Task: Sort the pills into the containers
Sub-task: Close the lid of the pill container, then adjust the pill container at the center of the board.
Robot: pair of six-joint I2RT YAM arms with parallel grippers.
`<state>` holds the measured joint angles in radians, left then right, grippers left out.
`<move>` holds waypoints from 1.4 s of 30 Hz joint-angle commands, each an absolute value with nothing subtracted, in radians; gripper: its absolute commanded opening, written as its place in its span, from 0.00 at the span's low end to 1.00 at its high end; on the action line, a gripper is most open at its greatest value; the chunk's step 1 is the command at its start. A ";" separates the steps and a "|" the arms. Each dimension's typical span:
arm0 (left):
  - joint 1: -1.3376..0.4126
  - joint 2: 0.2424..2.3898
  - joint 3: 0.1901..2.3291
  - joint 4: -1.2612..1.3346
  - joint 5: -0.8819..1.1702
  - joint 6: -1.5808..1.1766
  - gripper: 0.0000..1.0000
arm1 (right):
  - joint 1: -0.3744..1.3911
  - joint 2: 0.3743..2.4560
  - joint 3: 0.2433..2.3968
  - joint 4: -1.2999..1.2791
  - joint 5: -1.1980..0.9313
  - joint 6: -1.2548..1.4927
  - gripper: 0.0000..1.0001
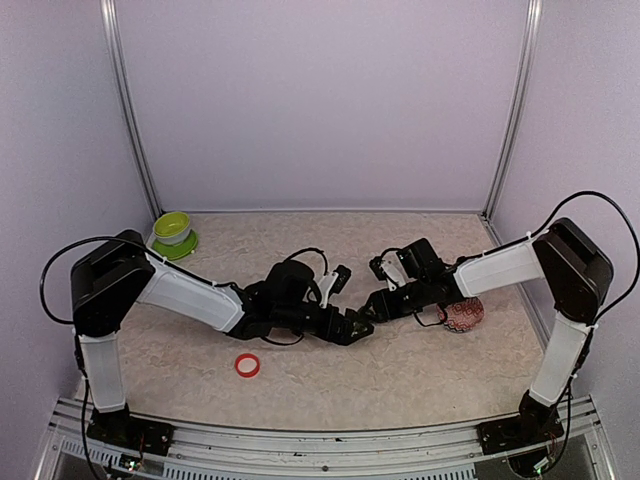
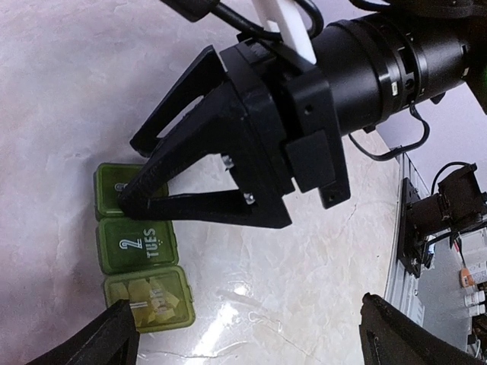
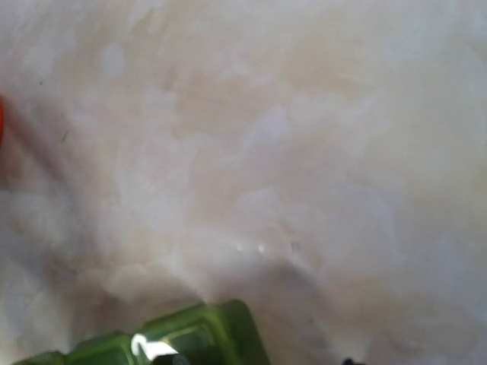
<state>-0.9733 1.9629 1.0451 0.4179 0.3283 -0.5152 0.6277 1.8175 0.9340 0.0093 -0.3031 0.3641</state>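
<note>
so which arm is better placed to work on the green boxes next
Right, probably: the right claw has its tips at one end of the containers; the left claw hangs wide open, farther back.

Three joined green containers [image 2: 137,245] are counted; pale pills [image 2: 156,298] are seen in one, number not resolvable. Also counted: one lime-green bowl [image 1: 172,228], one red ring [image 1: 247,365], one red patterned disc [image 1: 464,316], two arms: left arm [image 1: 190,295], right arm [image 1: 500,270].

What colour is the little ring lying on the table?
The ring is red, seen best from the top external camera.
</note>
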 commanded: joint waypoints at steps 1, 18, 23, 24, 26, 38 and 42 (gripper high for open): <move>-0.980 1.960 1.009 0.466 0.342 -0.532 0.99 | 0.641 1.770 0.927 -0.023 -0.281 0.360 0.56; -1.006 2.041 1.061 0.446 0.403 -0.550 0.99 | 0.653 1.797 0.948 -0.043 -0.268 0.360 0.53; -1.003 2.101 1.088 0.393 0.355 -0.552 0.99 | 0.655 1.805 0.944 -0.038 -0.268 0.362 0.52; -1.000 2.107 1.087 0.396 0.353 -0.556 0.99 | 0.655 1.808 0.944 -0.039 -0.268 0.362 0.52; -0.996 2.105 1.077 0.412 0.351 -0.560 0.99 | 0.655 1.811 0.944 -0.042 -0.267 0.361 0.51; -0.974 1.859 0.948 0.551 0.394 -0.568 0.99 | 0.655 1.749 0.958 -0.055 -0.276 0.361 0.56; -0.970 1.797 0.933 0.514 0.322 -0.574 0.99 | 0.655 1.724 0.962 -0.076 -0.285 0.395 0.72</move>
<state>-0.9768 1.8641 0.9474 0.5068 0.3779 -0.5724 0.6460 1.7775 0.9379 -0.0536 -0.2756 0.3660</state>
